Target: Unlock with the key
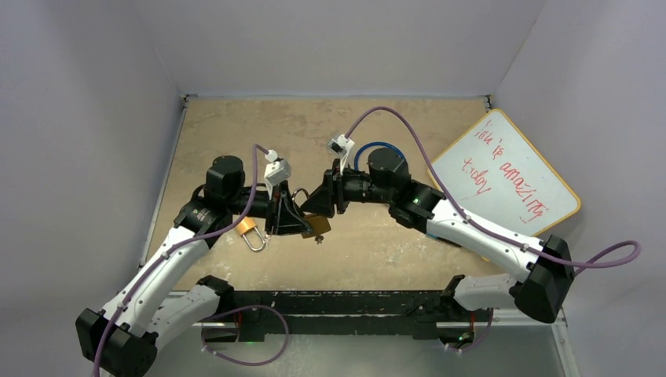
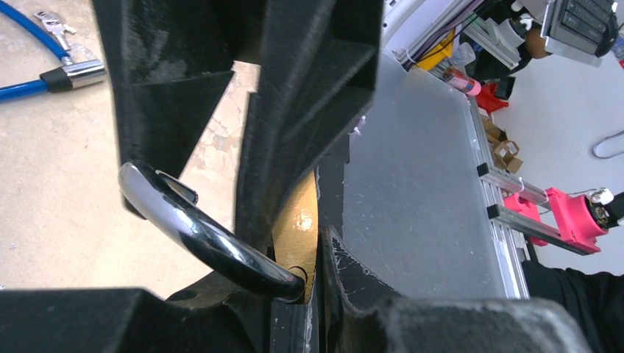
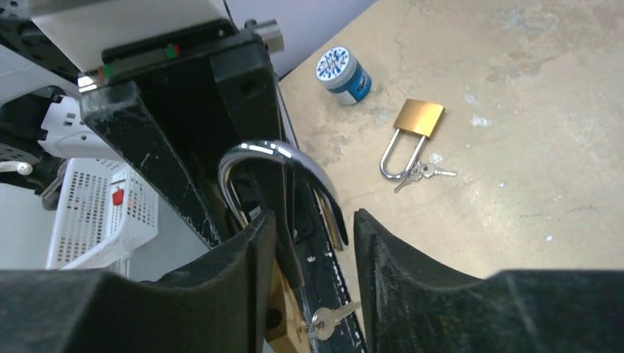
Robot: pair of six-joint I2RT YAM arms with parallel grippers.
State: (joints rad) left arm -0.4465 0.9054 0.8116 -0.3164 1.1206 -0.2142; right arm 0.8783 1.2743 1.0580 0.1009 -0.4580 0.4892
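My left gripper (image 1: 302,222) is shut on the brass body of a padlock (image 1: 320,226) and holds it above the table. In the left wrist view the brass body (image 2: 298,220) is pinched between the jaws of that gripper (image 2: 309,257), and the chrome shackle (image 2: 199,235) curves off to the left. My right gripper (image 1: 320,203) is open, right against the padlock. In the right wrist view the right gripper (image 3: 313,220) has the shackle (image 3: 279,158) just beyond its fingers. A small silver key (image 3: 331,318) on a ring hangs at the body's end between them, untouched.
A second brass padlock (image 3: 418,118) with keys (image 3: 427,173) lies on the table (image 1: 236,126), and also shows in the top view (image 1: 250,232). A blue-and-white jar (image 3: 342,73) stands behind it. A blue cable lock (image 2: 29,59) lies further off. A whiteboard (image 1: 506,173) leans at the right.
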